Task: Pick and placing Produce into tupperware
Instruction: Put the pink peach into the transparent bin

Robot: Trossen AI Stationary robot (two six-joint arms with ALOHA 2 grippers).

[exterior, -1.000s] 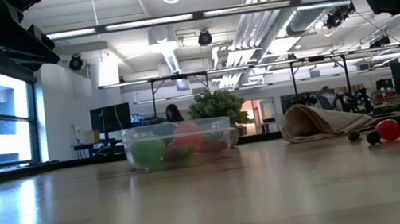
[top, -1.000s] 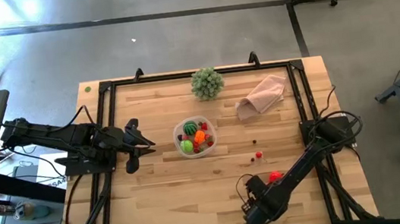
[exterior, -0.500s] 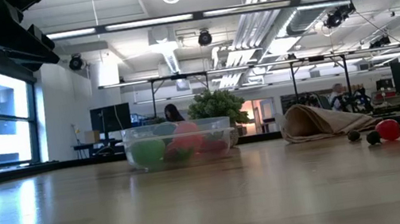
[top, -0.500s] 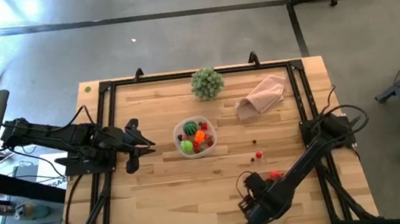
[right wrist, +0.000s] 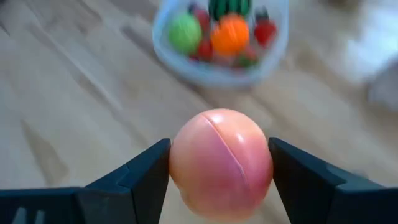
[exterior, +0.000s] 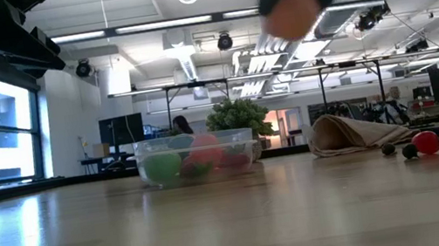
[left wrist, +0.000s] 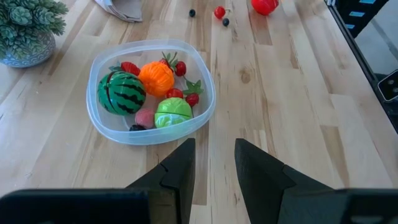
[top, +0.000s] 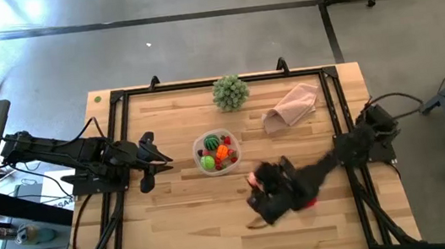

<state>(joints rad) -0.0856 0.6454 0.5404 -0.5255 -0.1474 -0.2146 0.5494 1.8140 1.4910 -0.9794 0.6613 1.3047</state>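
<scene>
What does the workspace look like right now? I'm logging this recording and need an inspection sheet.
Surface: wooden table, black-framed.
Job's things: tupperware holds watermelon, orange, green piece and red berries; peach in transit; red piece and loose berries on the wood.
Clutter: leafy ball, cloth.
Grippers: right gripper clamps the peach, raised off the table near the tupperware; left gripper waits empty at the left edge, jaws slightly apart.
Cables: on both arms, off-table.
Surroundings: open room, office chair.
</scene>
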